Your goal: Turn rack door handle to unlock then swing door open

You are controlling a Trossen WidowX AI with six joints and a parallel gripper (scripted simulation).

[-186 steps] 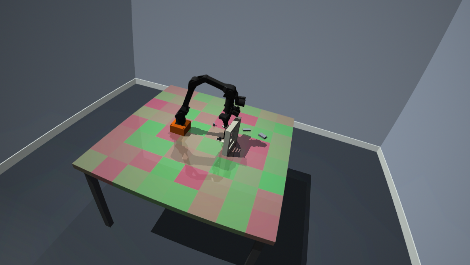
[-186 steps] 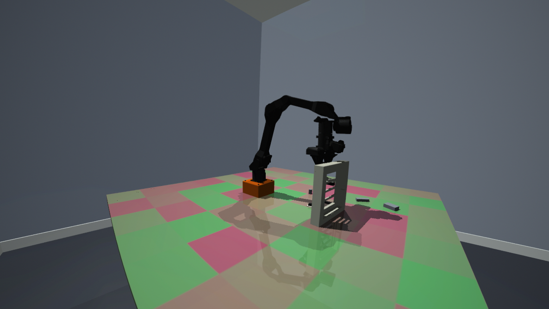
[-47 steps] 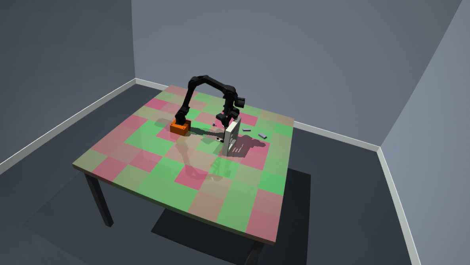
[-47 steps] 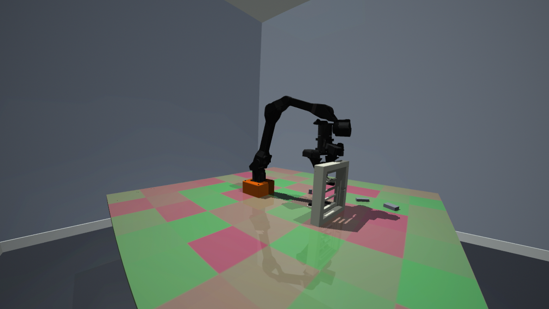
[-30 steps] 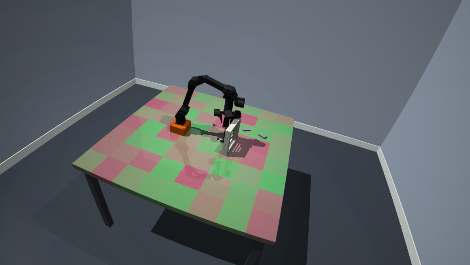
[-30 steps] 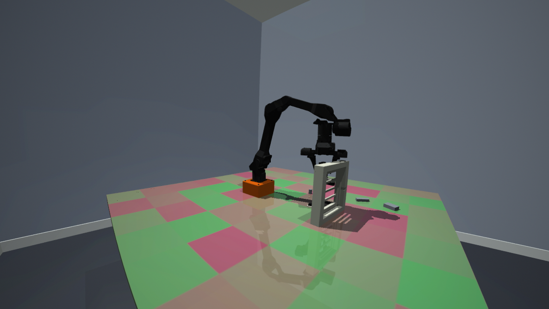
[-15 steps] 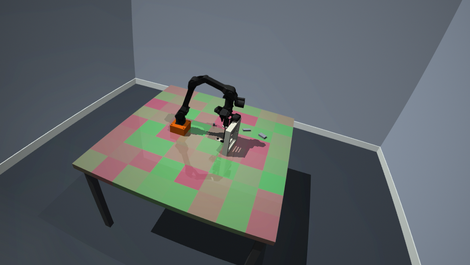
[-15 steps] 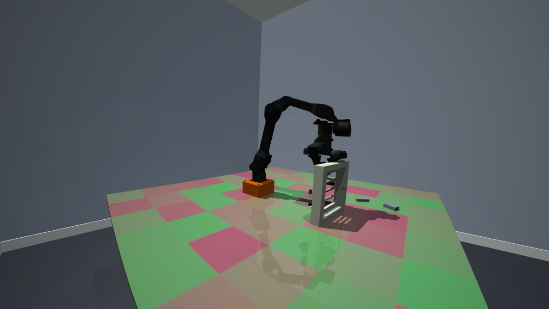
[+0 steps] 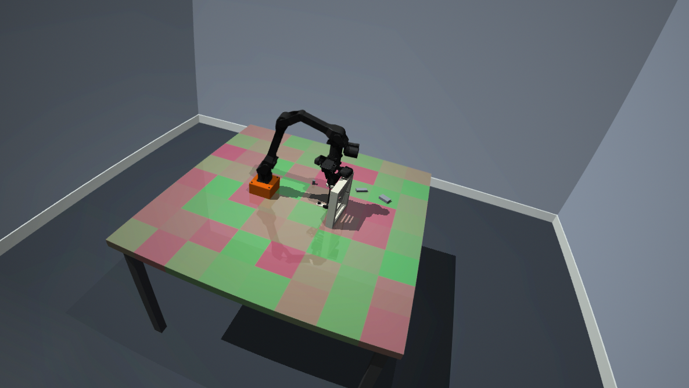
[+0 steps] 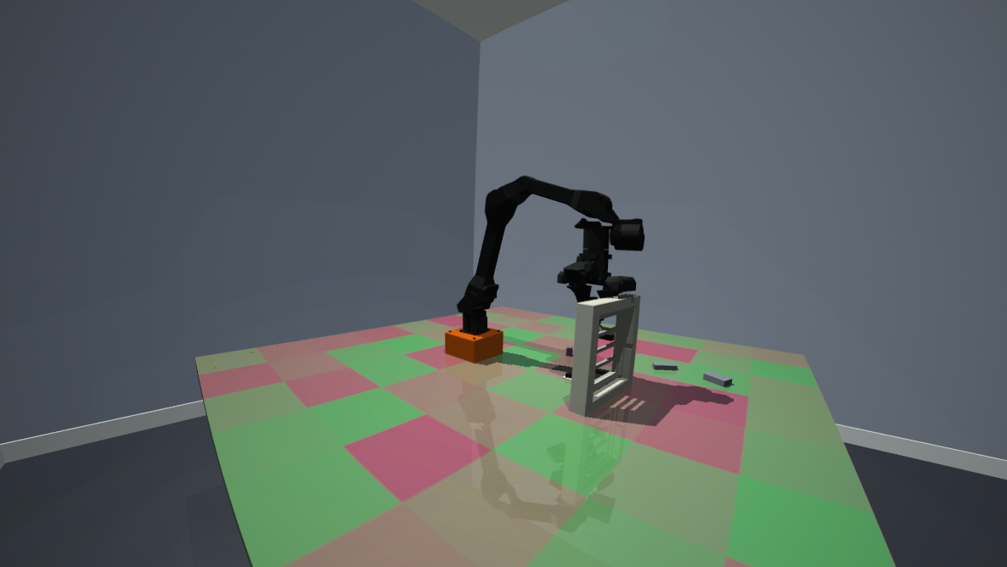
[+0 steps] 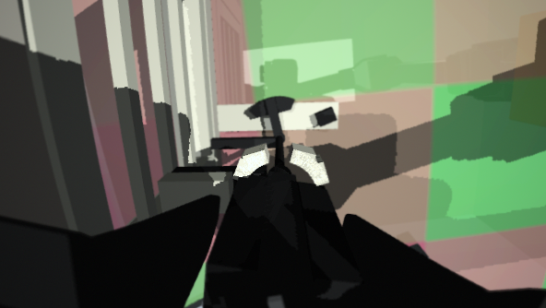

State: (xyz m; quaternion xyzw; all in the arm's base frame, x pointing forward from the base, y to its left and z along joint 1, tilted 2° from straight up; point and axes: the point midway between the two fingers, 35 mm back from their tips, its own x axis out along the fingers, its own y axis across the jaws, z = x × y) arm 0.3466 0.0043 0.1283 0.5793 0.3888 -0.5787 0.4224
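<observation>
One arm (image 9: pixel 301 117) (image 10: pixel 525 184), one pale frame (image 9: pixel 332 209) (image 10: pixel 583 359), two grey blocks (image 9: pixel 384 198) (image 10: pixel 717 379) beyond it, one table (image 9: pixel 216 269) (image 10: pixel 310 485) (image 11: pixel 480 41).

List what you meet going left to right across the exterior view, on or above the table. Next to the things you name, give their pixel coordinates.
Orange base block (image 9: pixel 258 189) (image 10: pixel 461 347), white frame (image 9: pixel 332 207) (image 10: pixel 583 359), smaller-looking gray block (image 9: pixel 361 190) (image 10: pixel 664 367), larger-looking gray block (image 9: pixel 384 198) (image 10: pixel 717 379).

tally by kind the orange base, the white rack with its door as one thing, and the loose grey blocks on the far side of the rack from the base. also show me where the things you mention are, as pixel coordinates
orange base (image 9: pixel 260 189) (image 10: pixel 464 348): 1
white rack (image 9: pixel 333 209) (image 10: pixel 583 359) (image 11: pixel 156 60): 1
loose grey blocks (image 9: pixel 361 189) (image 9: pixel 384 198) (image 10: pixel 664 366) (image 10: pixel 717 379): 2
total: 4
</observation>
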